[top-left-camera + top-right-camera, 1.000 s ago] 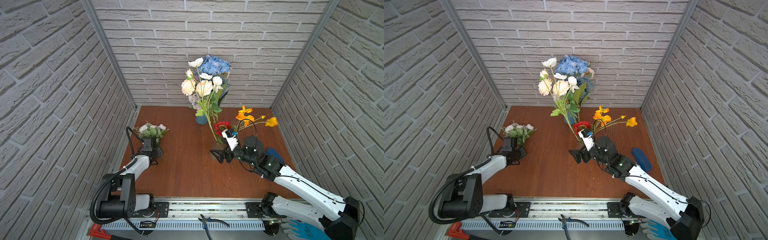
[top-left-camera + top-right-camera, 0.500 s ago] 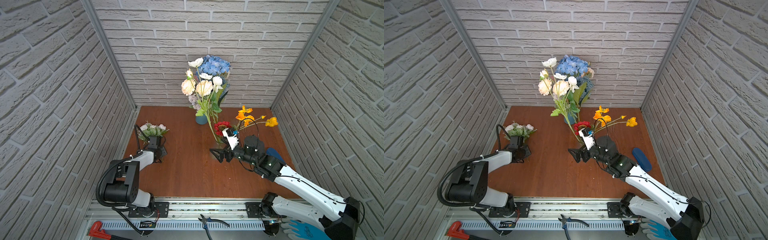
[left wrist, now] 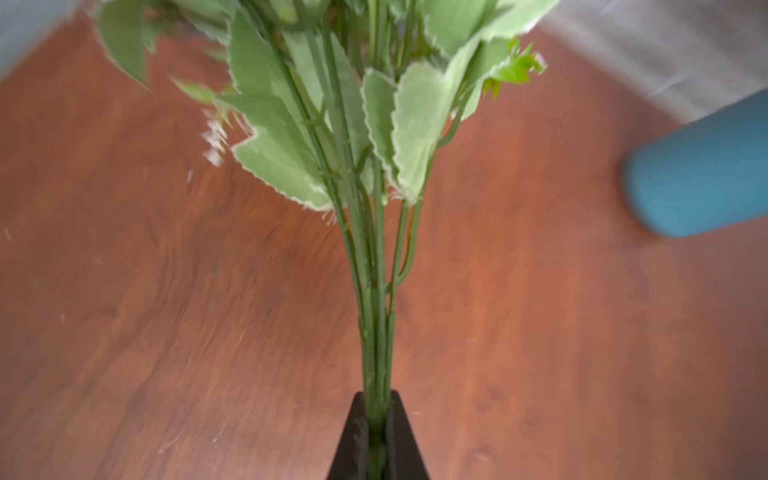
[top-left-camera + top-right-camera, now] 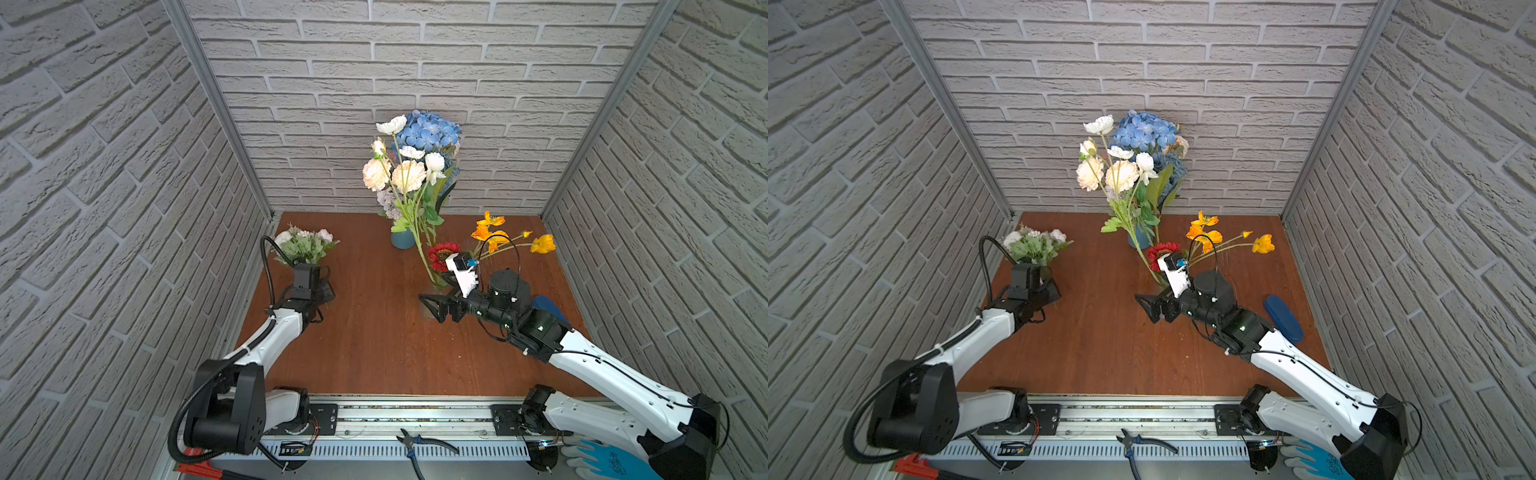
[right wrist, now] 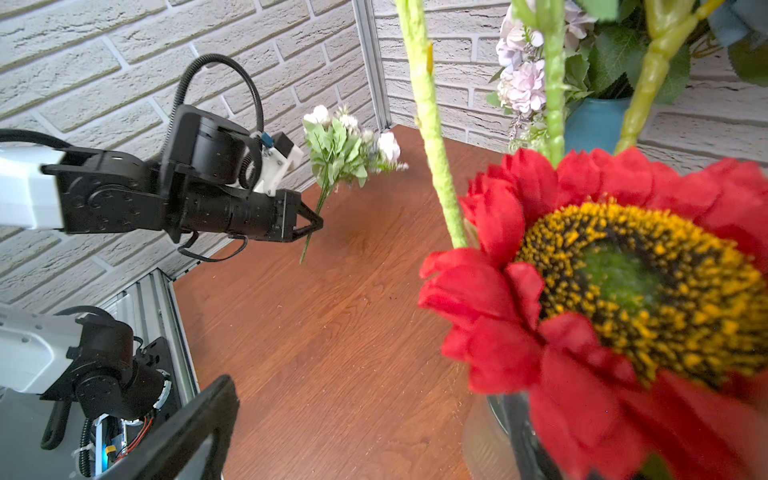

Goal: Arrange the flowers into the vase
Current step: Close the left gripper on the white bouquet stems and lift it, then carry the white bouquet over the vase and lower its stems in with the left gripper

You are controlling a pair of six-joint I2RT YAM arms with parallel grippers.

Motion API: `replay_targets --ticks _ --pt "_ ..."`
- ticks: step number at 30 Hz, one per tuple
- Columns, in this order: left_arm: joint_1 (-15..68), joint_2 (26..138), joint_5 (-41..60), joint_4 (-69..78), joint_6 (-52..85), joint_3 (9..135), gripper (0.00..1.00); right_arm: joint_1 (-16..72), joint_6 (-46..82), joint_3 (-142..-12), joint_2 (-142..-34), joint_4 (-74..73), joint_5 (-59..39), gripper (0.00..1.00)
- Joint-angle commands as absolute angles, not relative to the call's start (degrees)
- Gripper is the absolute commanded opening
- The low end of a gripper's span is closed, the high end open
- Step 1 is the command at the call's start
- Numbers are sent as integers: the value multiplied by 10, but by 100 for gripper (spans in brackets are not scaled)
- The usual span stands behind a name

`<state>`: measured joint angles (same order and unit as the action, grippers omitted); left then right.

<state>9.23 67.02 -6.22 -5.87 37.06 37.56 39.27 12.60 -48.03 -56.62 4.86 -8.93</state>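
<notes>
At the left of both top views, the left gripper (image 5: 318,223) clamps its fingers low on the white-and-green flower bunch (image 4: 303,246); its thin stems may swivel. The right gripper (image 4: 442,293), fingers apart, could nudge the clear glass vase (image 5: 482,436).

In both top views the left arm (image 4: 270,340) stands on its base at 7 o'clock. Its forearm slants toward 1 o'clock and the wrist is straight, so the left gripper (image 4: 322,291) points to 12 o'clock. Its jaws are pinched together on a bunch of green stems (image 3: 376,291), as both wrist views show. The right arm (image 4: 602,370) reaches low and long from 5 o'clock toward 10 o'clock. The right gripper (image 4: 440,293) faces 9 o'clock with its jaws spread wide, and both fingers show in its wrist view, one partly behind the red flower.
</notes>
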Motion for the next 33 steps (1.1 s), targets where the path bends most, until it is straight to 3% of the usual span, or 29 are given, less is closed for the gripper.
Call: replay_targets --ticks 1,10,15,20,26,33 --pt "111 591 -65 -43 340 409 0 394 140 -507 -572 2 -105 98" --pt "202 442 -60 -5 264 462 0 395 159 -575 -627 -21 -167 80" --pt "280 395 -52 69 207 475 0 400 156 -610 -659 -36 -194 78" --pt "382 406 2 171 128 474 0 403 169 -625 -675 -80 -217 77" --pt "525 448 -59 229 0 472 0 403 185 -638 -685 -126 -239 76" --pt "566 505 -27 224 -28 502 0 403 183 -639 -677 -169 -234 70"
